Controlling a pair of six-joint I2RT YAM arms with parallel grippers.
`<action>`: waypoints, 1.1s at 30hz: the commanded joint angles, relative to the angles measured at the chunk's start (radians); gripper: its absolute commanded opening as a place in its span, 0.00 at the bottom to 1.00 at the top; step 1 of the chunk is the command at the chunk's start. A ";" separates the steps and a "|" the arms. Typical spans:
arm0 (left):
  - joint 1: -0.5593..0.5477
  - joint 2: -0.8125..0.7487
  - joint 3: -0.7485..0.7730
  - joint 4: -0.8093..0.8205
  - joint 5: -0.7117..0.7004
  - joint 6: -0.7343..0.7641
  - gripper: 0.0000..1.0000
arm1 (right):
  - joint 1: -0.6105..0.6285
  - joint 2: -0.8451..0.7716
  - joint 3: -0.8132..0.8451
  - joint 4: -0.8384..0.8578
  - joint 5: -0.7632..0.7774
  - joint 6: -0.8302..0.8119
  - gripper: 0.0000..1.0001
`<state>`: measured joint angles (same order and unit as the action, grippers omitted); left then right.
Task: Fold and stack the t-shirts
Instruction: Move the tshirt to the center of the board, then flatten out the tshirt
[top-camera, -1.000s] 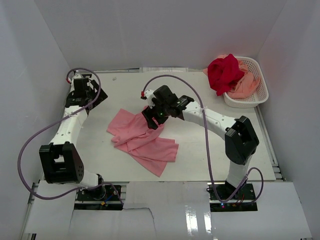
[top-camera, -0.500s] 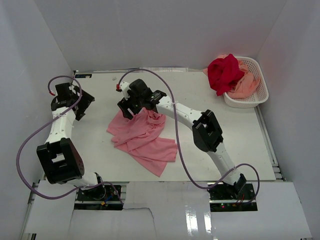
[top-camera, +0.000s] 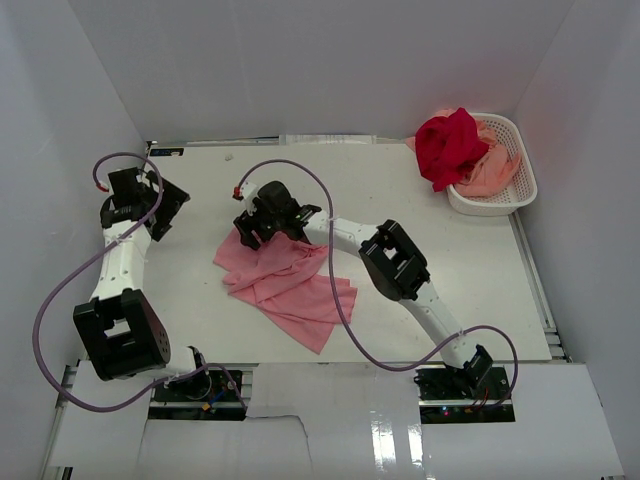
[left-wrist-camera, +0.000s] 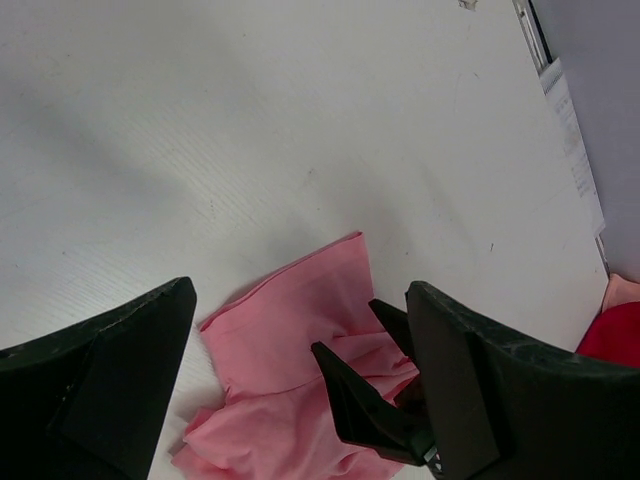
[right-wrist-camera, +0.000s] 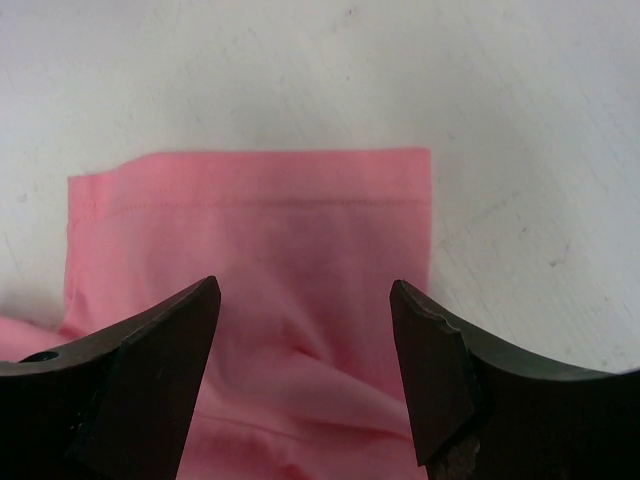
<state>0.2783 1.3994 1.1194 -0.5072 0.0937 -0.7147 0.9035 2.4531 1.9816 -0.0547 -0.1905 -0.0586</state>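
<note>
A pink t-shirt lies crumpled in the middle of the table. My right gripper hovers open over its upper-left corner. In the right wrist view a flat hemmed flap of the pink t-shirt lies under the right gripper, with nothing between the fingers. My left gripper stands open at the far left, apart from the cloth. From the left wrist, the pink t-shirt shows between the left gripper's wide jaws. The deep red t-shirt and the peach t-shirt are heaped in the basket.
A white lattice basket stands at the back right corner. White walls close in the table on three sides. The right arm's purple cable loops over the pink cloth. The right arm stretches across the table's middle.
The right gripper has swept left across the pink t-shirt to its upper-left corner, and the arm has stretched out. The left gripper drew back to the left, then stayed still.
</note>
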 joint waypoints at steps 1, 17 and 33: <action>0.001 -0.039 -0.023 0.029 0.038 -0.005 0.98 | 0.000 0.027 0.072 0.154 -0.017 0.045 0.75; 0.004 -0.069 -0.044 0.055 0.034 0.011 0.98 | -0.012 0.123 0.218 0.113 0.037 0.128 0.71; 0.006 -0.082 -0.055 0.061 0.040 0.015 0.98 | -0.014 0.116 0.232 0.019 0.115 0.209 0.62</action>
<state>0.2794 1.3659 1.0702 -0.4625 0.1238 -0.7109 0.8932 2.5908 2.2070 -0.0074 -0.0933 0.1108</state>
